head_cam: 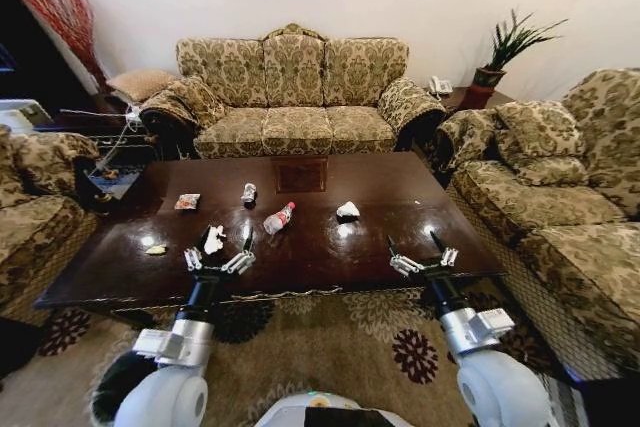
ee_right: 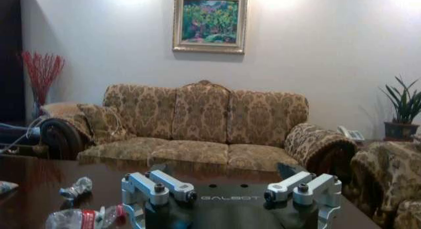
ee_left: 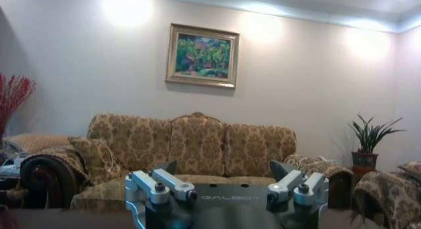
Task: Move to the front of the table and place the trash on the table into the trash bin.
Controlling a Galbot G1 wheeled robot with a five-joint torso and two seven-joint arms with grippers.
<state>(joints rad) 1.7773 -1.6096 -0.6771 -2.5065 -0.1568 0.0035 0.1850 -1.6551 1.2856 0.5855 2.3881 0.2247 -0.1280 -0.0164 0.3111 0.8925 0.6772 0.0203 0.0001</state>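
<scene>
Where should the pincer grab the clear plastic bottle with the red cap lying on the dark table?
Probably mid-body, from above. The clear plastic bottle with the red cap lies on its side on the dark brown wooden table, cap toward the sofa, so close across its width. The open left pincer is nearest; the open right pincer hovers further off.

Table (head_cam: 330, 247) before sofa (head_cam: 293, 92). On table: bottle (head_cam: 279, 218) centre, crushed bottle (head_cam: 249, 193) behind it, tissue (head_cam: 347, 210) to right, packet (head_cam: 187, 202) far left, tissue (head_cam: 214, 240) and scrap (head_cam: 155, 249) near left front edge.
</scene>
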